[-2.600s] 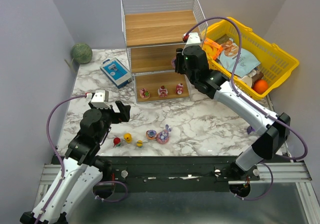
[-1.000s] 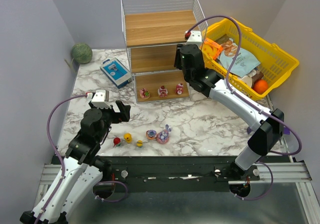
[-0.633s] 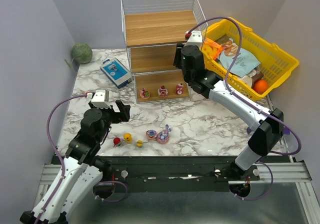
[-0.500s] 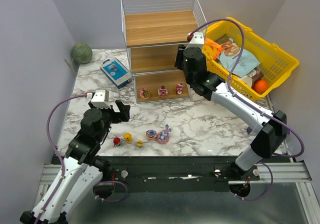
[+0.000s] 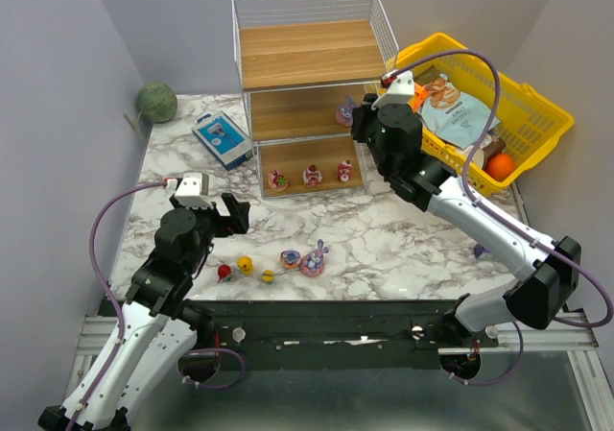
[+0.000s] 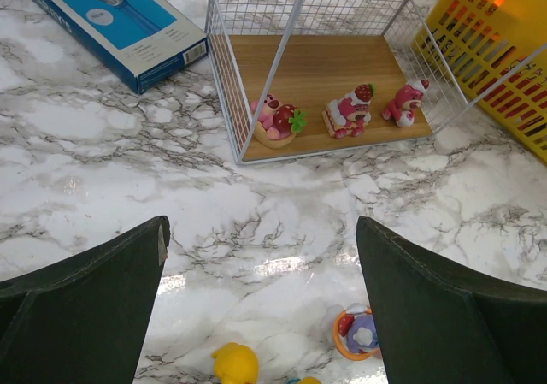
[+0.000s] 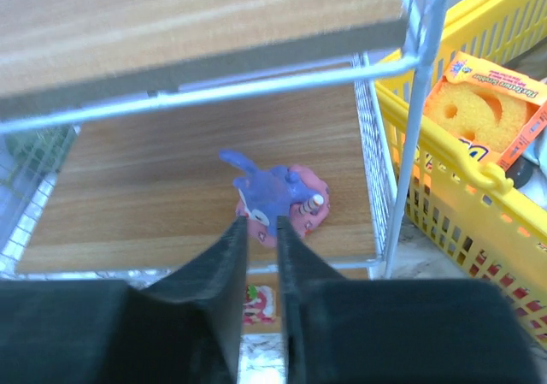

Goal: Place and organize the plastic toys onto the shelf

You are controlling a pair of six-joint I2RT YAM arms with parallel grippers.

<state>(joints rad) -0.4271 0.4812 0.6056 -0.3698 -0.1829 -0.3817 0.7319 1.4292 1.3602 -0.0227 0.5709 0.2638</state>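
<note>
The bunny-eared toy stands on the middle board of the shelf, just ahead of the right gripper and apart from it. It sits toward the right wall, probably to leave room for others beside it. That gripper is empty, its fingers drawn in to a thin slit. The left gripper hangs spread wide and holds nothing. A yellow toy and a purple toy lie on the table just beneath it, likely the next picks.

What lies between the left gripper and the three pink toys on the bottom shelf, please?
From the open left gripper: bare marble table, then the shelf's low front wire, as the left wrist view shows.
</note>
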